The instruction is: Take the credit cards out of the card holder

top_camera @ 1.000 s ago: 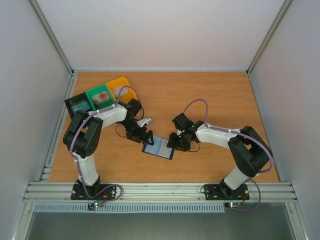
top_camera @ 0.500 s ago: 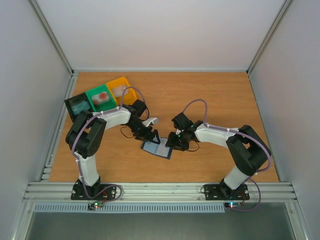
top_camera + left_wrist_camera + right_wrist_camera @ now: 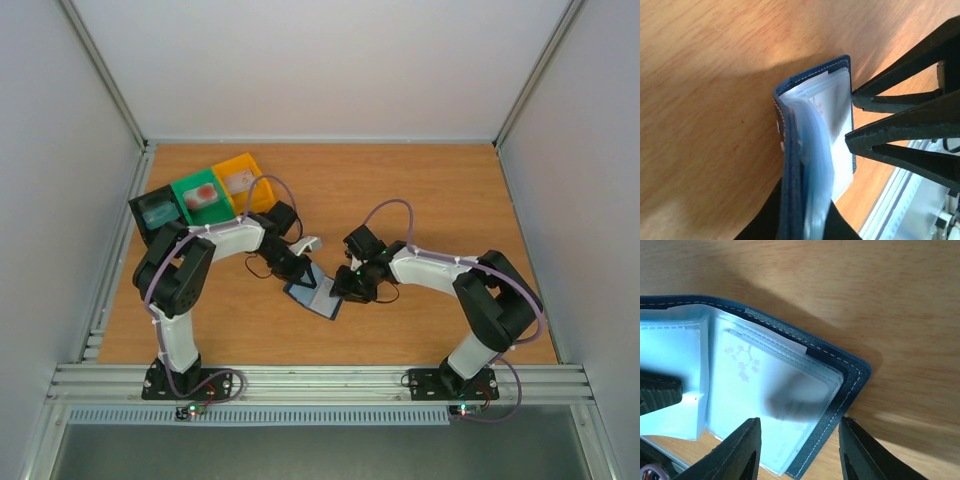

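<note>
The dark navy card holder [image 3: 318, 295] lies open on the wooden table between the two arms. My left gripper [image 3: 300, 274] is shut on its left flap, which stands raised on edge [image 3: 800, 165] between the jaws in the left wrist view. A pale credit card with reddish marks [image 3: 765, 385] sits inside a clear pocket of the right half [image 3: 840, 390]. My right gripper [image 3: 800, 445] is open and straddles that half's near corner. One of its fingers [image 3: 740, 455] is over the pocket, the other [image 3: 865, 455] is beside the stitched edge.
Black [image 3: 157, 210], green [image 3: 202, 196] and yellow [image 3: 243, 180] bins stand in a row at the far left, each with a small thing inside. The right gripper's black fingers [image 3: 900, 115] show close to the holder in the left wrist view. A metal rail [image 3: 320, 380] runs along the near edge.
My left gripper moved right onto the holder's left flap, shut on it and lifted it. The holder turned slightly. The right gripper stayed over the right half.
</note>
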